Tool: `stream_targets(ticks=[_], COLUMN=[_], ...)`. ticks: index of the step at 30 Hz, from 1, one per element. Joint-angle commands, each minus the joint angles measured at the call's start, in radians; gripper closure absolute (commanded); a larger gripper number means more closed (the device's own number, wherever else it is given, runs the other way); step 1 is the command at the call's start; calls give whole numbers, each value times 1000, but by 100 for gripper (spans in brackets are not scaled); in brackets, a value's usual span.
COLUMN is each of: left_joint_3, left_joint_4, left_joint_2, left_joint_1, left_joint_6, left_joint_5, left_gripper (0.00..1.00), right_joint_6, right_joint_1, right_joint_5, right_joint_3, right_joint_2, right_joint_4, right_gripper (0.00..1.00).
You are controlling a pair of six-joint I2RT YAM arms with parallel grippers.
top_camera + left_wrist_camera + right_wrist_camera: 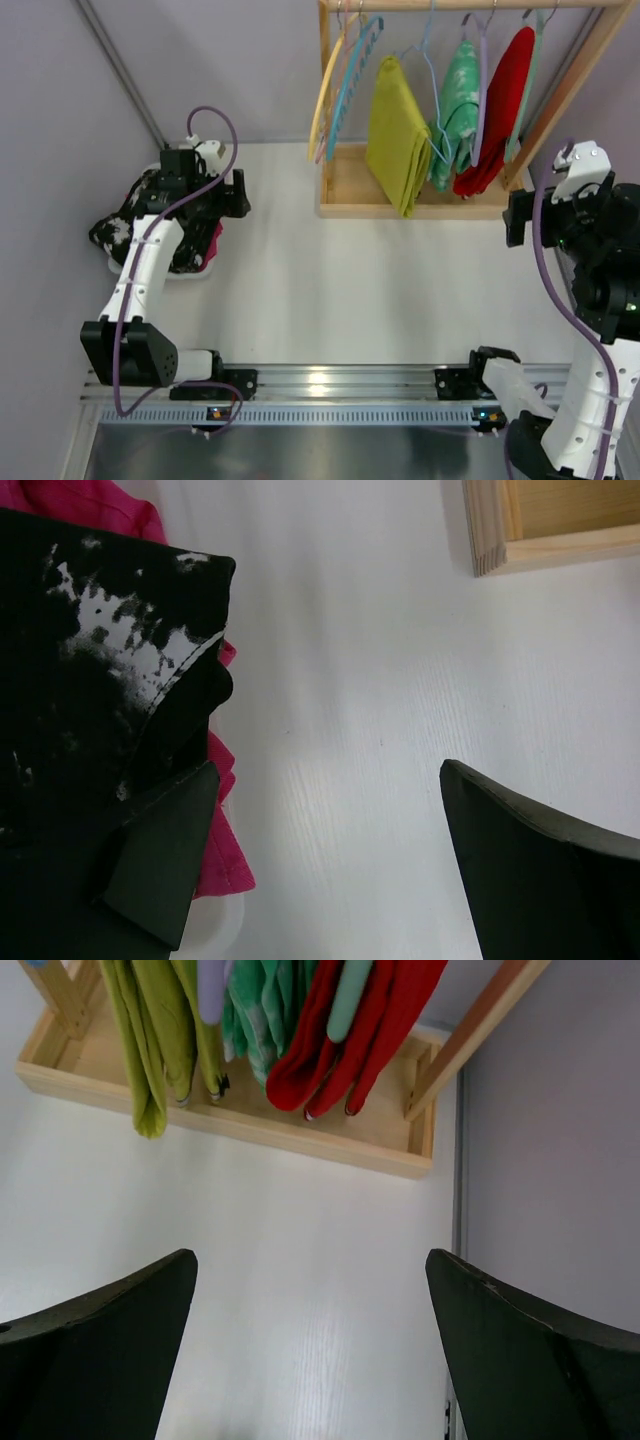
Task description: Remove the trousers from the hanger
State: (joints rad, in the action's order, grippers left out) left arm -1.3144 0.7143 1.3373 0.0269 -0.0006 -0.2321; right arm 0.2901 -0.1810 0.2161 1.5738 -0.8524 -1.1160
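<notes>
Right gripper (pixel 310 1300) spread, empty, near wooden rack (pixel 250 1135). Left gripper (pixel 325 820) spread beside black-and-white garment (pixel 80 680). Mustard-yellow trousers (pixel 398 135), green trousers (pixel 460 100) and red trousers (pixel 505 100) hang folded over hangers (pixel 482 95). Judged light, limp, prone to sliding; pinch a lower fold.

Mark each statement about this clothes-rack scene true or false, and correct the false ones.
1. The yellow trousers, green trousers and red trousers all hang on the wooden rack. True.
2. The right pincer grips the red trousers. False: it is open and empty, short of the rack.
3. The left pincer is shut. False: it is open, by a black-and-white garment.
4. A pink garment lies under the black-and-white garment. True.
</notes>
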Motion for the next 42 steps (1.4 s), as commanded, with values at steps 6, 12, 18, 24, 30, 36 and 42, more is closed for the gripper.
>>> stream_targets(ticks=[6, 12, 18, 24, 30, 36, 42], left_joint_3=[-34, -25, -22, -16, -32, -34, -31], left_joint_4=[-82, -102, -102, -102, -101, -101, -101], left_joint_2=[-73, -99, -105, -116, -128, -127, -119], left_joint_1=[-2, -2, -2, -2, -2, -2, -2], left_joint_6=[-33, -44, -76, -81, -58, -65, -87], left_joint_5=[13, 56, 114, 111, 125, 128, 137], left_gripper=[1, 1, 1, 1, 1, 1, 1], right_joint_6=[-58, -130, -195, -256, -317, -338, -328], right_joint_1=[5, 127, 316, 486, 541, 555, 558], right_joint_5=[209, 206, 123, -43, -190, -262, -357], right_joint_3=[334, 523, 653, 718, 729, 744, 752], right_joint_2=[-201, -385, -496, -612, -707, -802, -887], right_joint_4=[-18, 62, 191, 342, 475, 562, 596], right_gripper=[1, 1, 8, 19, 34, 43, 49])
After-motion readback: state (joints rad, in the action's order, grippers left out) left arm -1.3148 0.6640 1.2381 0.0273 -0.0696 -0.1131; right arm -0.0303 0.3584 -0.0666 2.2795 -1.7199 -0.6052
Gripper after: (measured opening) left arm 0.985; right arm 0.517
